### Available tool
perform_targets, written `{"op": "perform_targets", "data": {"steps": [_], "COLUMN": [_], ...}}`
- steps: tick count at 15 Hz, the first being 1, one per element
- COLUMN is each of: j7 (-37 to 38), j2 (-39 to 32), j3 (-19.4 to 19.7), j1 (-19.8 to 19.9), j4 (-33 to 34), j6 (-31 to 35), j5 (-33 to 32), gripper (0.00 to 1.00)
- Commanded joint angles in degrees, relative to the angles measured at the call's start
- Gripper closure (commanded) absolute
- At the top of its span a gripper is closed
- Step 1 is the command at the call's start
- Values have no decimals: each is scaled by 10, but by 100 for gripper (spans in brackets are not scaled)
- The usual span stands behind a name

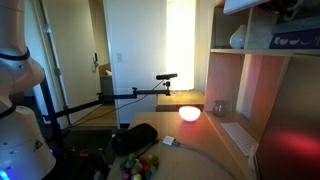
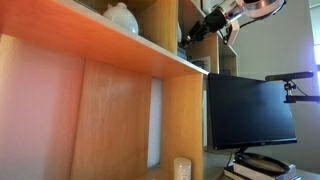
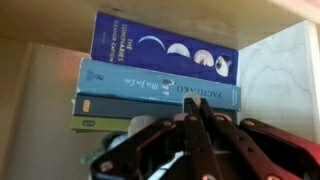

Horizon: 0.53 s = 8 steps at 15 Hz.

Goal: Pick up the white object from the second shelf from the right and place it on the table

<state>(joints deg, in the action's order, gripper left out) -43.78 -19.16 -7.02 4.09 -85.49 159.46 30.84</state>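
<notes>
Sideways offset is what the coming move turns on. Farthest left of the tool, as both exterior views show it, sits the white rounded vase-like object, upright on the upper board of the pale wooden shelving unit. Its body is squat and round, so no long axis dictates the approach.

Between it and the tool stands a wooden upright. The object therefore appears to occupy the neighbouring compartment, not the one the tool faces.

Next comes the tool itself, held at shelf height on the white arm. In the wrist view its two dark fingers nearly meet in the middle, so it reads as probably holding something thin.

Straight ahead of the tool lies a flat stack of books. A dark blue hardback book printed with moon phases is at the bottom, a light blue book sits on top of it, and darker volumes lie above that. A pale wood panel closes the bay on the tool's right. The white object does not show in the wrist view at all.

Judging from this, the tool is lined up on the wrong bay. It would need to back clear of the upright, shift left and open before reaching in.

Well below the tool, the long light-wood table lies ready as the place to set the object down.
</notes>
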Motion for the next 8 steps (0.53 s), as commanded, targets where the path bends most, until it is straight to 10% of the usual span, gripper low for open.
{"op": "perform_targets", "data": {"steps": [1, 8], "j7": [-27, -51], "j2": [58, 155], "j3": [-9, -10], "j1": [13, 24], "j4": [-91, -214], "j6": [23, 30], "j5": [29, 86], "gripper": [98, 98]}}
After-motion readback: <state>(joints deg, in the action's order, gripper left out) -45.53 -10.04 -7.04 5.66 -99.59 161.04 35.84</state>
